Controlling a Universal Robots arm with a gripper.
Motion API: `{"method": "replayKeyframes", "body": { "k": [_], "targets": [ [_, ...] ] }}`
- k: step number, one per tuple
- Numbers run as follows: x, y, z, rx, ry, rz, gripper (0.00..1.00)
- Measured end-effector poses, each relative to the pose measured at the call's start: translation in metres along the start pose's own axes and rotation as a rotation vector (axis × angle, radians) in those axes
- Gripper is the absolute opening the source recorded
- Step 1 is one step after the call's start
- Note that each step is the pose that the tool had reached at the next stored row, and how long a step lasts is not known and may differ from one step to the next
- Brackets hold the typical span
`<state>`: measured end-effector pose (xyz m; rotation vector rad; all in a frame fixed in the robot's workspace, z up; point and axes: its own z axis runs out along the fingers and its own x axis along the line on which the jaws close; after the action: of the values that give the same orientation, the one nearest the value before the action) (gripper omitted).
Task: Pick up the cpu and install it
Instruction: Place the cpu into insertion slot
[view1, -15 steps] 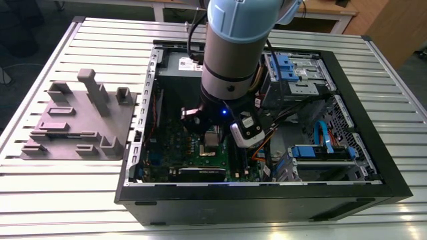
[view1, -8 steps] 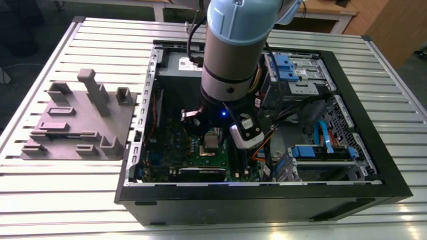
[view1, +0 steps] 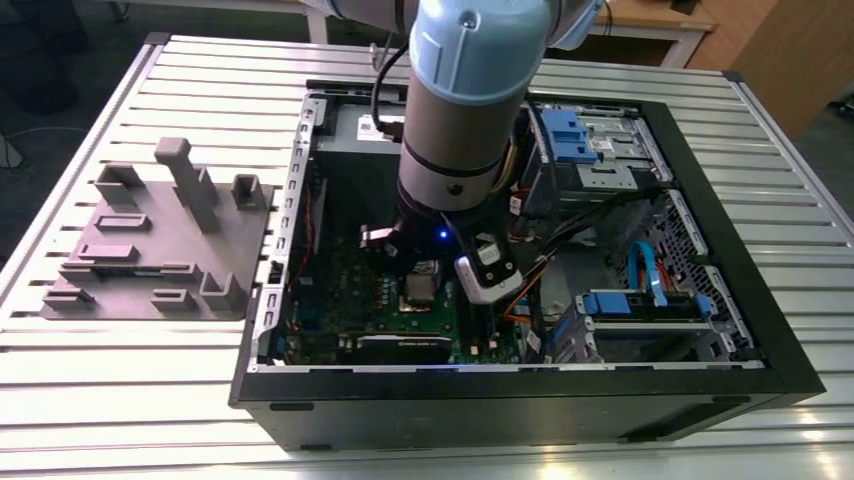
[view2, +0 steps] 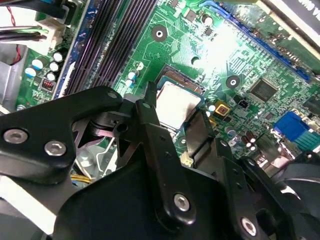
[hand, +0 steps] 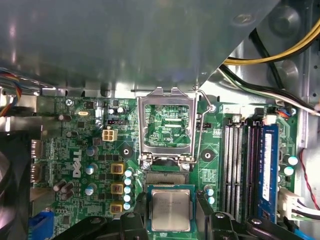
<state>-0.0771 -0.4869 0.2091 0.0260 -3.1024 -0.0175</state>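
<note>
The cpu (hand: 170, 209) is a small silvery square chip with a thin greenish rim, lying flat between my gripper's (hand: 172, 222) two black fingers (hand: 134, 221), just over the socket's contact field (hand: 167, 176). In the second wrist view the cpu (view2: 177, 102) has one finger (view2: 149, 102) against its edge and the other against the opposite side; my gripper (view2: 175, 114) is shut on it. The shiny socket frame (hand: 141, 127) stands flipped open beside the socket. In the exterior view my gripper (view1: 424, 282) reaches down into the open computer case (view1: 534, 400), low over the green motherboard (view1: 387, 320).
Dark memory slots (hand: 240, 165) run alongside the socket. Yellow and black cables (hand: 280, 55) and a grey metal box (hand: 125, 40) hang close over the board. Drive cages with blue clips (view1: 627, 300) fill the case's side. A grey moulded tray (view1: 147, 240) sits on the slatted table (view1: 160, 400).
</note>
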Motion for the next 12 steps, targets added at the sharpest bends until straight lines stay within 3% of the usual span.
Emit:
{"method": "replayKeyframes", "body": {
  "k": [12],
  "targets": [
    [0.0027,-0.0001,0.0107,0.0,0.0,0.001,0.47]
  ]
}}
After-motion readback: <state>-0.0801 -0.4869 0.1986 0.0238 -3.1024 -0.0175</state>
